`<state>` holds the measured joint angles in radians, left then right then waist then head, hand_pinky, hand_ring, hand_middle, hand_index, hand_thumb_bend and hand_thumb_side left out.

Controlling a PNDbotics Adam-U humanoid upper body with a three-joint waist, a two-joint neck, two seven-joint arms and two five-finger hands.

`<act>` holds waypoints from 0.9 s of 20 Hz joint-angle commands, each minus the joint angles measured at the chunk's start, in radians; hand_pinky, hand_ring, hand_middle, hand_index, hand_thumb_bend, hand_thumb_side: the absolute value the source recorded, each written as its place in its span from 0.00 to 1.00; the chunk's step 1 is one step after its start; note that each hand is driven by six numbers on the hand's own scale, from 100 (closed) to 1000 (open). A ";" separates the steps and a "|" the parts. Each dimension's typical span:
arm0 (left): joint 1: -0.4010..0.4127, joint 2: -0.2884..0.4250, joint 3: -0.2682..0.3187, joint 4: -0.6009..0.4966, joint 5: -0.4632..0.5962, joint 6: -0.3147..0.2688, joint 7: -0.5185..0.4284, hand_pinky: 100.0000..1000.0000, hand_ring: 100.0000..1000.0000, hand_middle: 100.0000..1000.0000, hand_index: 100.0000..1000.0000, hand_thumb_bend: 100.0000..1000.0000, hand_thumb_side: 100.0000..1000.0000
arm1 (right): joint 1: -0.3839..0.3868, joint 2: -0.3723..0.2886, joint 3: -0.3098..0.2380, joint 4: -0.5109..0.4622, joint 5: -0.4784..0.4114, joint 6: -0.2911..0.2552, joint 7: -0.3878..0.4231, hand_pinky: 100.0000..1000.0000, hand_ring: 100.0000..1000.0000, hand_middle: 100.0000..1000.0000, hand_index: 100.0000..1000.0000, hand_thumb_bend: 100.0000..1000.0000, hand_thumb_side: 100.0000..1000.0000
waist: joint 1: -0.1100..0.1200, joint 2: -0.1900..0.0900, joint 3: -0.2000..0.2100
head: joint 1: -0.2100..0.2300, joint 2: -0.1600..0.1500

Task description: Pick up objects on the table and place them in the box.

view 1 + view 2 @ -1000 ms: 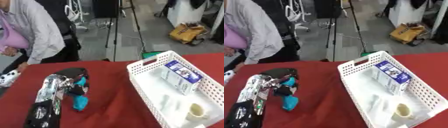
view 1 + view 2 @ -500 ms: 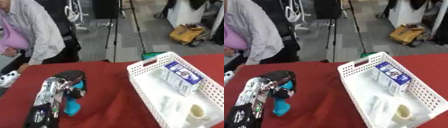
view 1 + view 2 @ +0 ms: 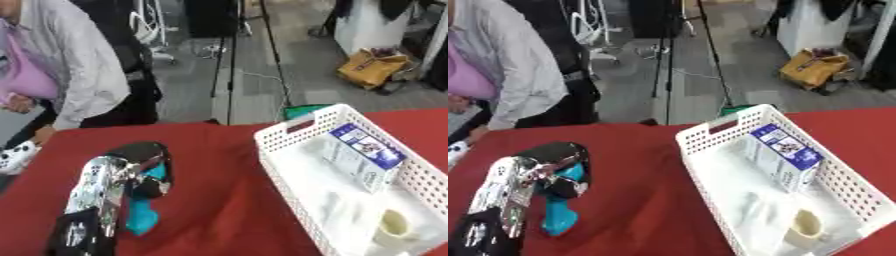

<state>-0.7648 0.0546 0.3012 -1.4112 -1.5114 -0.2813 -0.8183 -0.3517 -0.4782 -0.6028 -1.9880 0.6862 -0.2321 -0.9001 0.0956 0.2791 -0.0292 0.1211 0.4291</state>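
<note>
**Teal object gripped, lift not yet begun**

The teal object lies on the red table at about eight o'clock from the white box; the left hand, which was wider open a second ago, has closed further and now curls round its upper end; that suggests a grasp just made. Open cloth lies between hand and box; the box's near wall must be cleared; carton and cup fill its right side. No right hand shows.

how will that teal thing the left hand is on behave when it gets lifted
The teal object looks like hard moulded plastic, so probably stiff and fairly light. Its surface seems smooth, so it may slip. The left hand covers only its upper end; the free lower end might swing down.
</note>
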 commanded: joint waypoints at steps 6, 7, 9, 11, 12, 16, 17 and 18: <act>-0.001 0.009 0.011 0.015 0.032 -0.064 -0.089 0.00 0.36 0.54 0.52 0.00 0.22 | -0.010 -0.020 -0.007 -0.012 -0.009 -0.014 -0.007 0.67 0.49 0.34 0.34 0.00 0.39 | -0.011 -0.009 0.002 | -0.002 -0.014; -0.002 0.009 0.012 0.015 0.036 -0.061 -0.089 0.00 0.31 0.50 0.49 0.00 0.20 | -0.010 -0.020 -0.007 -0.012 -0.010 -0.014 -0.007 0.67 0.49 0.34 0.34 0.00 0.39 | -0.011 -0.009 0.002 | -0.001 -0.015; -0.005 0.010 0.013 0.016 0.044 -0.056 -0.089 0.00 0.27 0.46 0.47 0.00 0.20 | -0.011 -0.020 -0.007 -0.012 -0.012 -0.016 -0.007 0.67 0.49 0.34 0.34 0.00 0.38 | -0.011 -0.009 0.002 | -0.001 -0.016; -0.007 0.011 0.014 0.018 0.049 -0.052 -0.089 0.00 0.24 0.44 0.46 0.00 0.19 | -0.011 -0.021 -0.007 -0.012 -0.013 -0.017 -0.007 0.67 0.49 0.34 0.34 0.00 0.38 | -0.012 -0.008 0.002 | 0.000 -0.016; -0.007 0.012 0.014 0.018 0.051 -0.050 -0.089 0.00 0.24 0.44 0.46 0.00 0.19 | -0.011 -0.021 -0.008 -0.012 -0.013 -0.018 -0.007 0.67 0.49 0.34 0.34 0.00 0.38 | -0.012 -0.008 0.003 | -0.001 -0.016; -0.006 0.013 0.014 0.019 0.058 -0.044 -0.089 0.00 0.20 0.40 0.45 0.00 0.19 | -0.011 -0.021 -0.008 -0.012 -0.018 -0.020 -0.007 0.67 0.49 0.34 0.34 0.00 0.37 | -0.012 -0.007 0.003 | -0.001 -0.017; -0.006 0.013 0.014 0.019 0.059 -0.044 -0.089 0.00 0.17 0.38 0.44 0.00 0.18 | -0.011 -0.021 -0.009 -0.012 -0.019 -0.021 -0.007 0.67 0.49 0.34 0.34 0.00 0.37 | -0.013 -0.007 0.003 | -0.001 -0.017; -0.006 0.013 0.012 0.019 0.060 -0.044 -0.089 0.00 0.17 0.38 0.44 0.00 0.18 | -0.011 -0.021 -0.009 -0.012 -0.021 -0.022 -0.007 0.67 0.49 0.34 0.34 0.00 0.37 | -0.013 -0.007 0.003 | -0.001 -0.017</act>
<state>-0.7677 0.0555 0.3117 -1.4035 -1.4570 -0.2629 -0.8368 -0.3523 -0.4782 -0.6030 -1.9880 0.6757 -0.2397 -0.8988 0.0956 0.2823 -0.0262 0.1213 0.4205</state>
